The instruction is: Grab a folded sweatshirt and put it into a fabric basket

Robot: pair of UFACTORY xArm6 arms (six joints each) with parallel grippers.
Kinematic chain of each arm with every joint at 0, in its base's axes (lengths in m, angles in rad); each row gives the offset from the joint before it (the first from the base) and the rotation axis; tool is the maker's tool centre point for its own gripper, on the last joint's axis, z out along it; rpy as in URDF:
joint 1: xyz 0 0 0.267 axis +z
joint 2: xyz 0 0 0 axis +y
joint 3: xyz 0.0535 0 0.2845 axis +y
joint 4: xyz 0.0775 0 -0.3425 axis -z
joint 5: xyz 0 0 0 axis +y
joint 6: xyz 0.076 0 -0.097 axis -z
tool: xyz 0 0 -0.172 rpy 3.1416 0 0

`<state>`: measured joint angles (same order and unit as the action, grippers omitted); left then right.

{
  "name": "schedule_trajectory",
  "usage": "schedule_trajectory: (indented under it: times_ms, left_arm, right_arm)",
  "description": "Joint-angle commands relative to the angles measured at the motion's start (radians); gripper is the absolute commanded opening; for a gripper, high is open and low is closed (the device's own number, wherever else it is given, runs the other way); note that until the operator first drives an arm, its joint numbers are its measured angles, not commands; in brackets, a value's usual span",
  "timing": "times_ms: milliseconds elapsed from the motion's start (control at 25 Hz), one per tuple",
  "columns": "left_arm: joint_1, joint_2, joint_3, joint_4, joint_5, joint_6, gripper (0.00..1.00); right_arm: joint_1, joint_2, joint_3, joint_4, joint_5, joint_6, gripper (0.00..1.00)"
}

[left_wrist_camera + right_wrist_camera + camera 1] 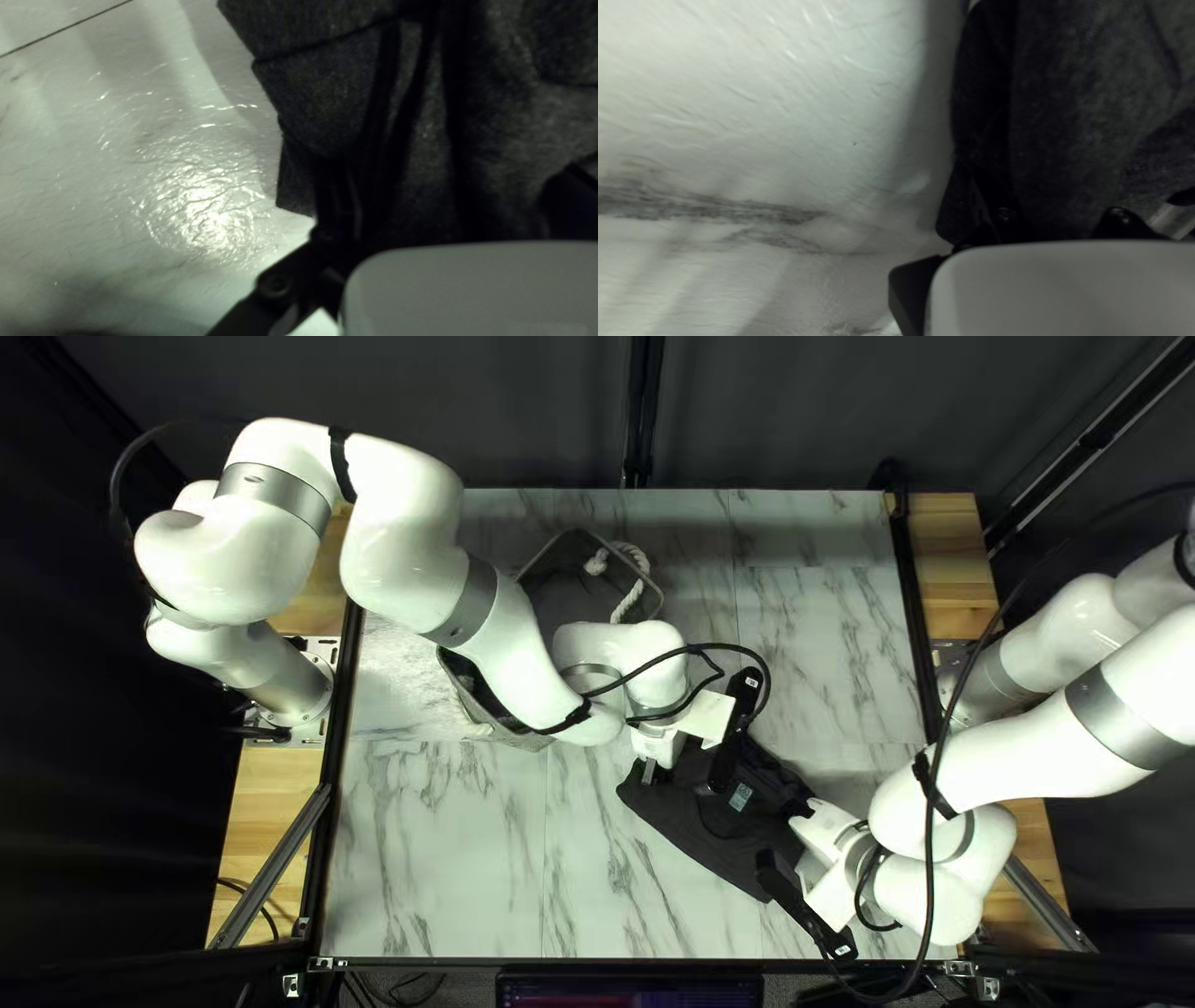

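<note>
Right now, in the top left view, the folded sweatshirt (685, 815) is lying on the marble-patterned table (436, 846), outside the fabric basket (517, 737). The left gripper (660, 744) is reaching down at the sweatshirt's side nearer the basket, and the right gripper (822, 831) is meeting its opposite side. My left arm (504, 647) is crossing over the basket, partly hiding it, while a pale rope handle (639, 563) is showing beyond.

In the left wrist view, dark cloth is filling the area ahead of the gripper in layered folds, its edge running beside the glossy tabletop; whether it is being gripped, I cannot tell.

In the right wrist view, the sweatshirt is bulging ahead of the gripper and reaching down to it, but the grip's width is staying hidden, so I cannot tell.
</note>
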<state>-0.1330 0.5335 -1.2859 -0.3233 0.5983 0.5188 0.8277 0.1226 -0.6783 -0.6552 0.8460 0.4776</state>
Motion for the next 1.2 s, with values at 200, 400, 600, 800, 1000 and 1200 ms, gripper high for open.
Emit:
schedule_trajectory:
  times_ms: [200, 400, 600, 800, 1000, 1200]
  left_arm:
    - [0.004, -0.017, -0.092, -0.034, 0.128, 0.087, 0.0]
    - [-0.003, -0.094, -0.073, -0.08, 0.177, 0.155, 0.0]
    - [0.0, -0.241, 0.02, -0.091, 0.192, 0.191, 0.0]
    - [0.0, -0.374, 0.127, -0.101, 0.181, 0.214, 0.0]
    - [0.008, -0.488, 0.226, -0.11, 0.163, 0.233, 0.0]
    - [0.049, -0.65, 0.381, -0.145, 0.119, 0.28, 0.0]
  right_arm:
    - [0.016, -0.056, 0.024, 0.007, 0.045, 0.013, 0.0]
    - [0.042, -0.145, 0.054, 0.021, 0.121, 0.037, 0.0]
    - [0.041, -0.237, 0.047, 0.021, 0.223, 0.017, 0.0]
    - [0.006, -0.325, 0.012, 0.001, 0.334, -0.041, 0.0]
    - [-0.104, -0.338, -0.085, -0.008, 0.411, -0.2, 0.0]
    - [-0.219, -0.361, -0.148, -0.031, 0.462, -0.343, 0.0]
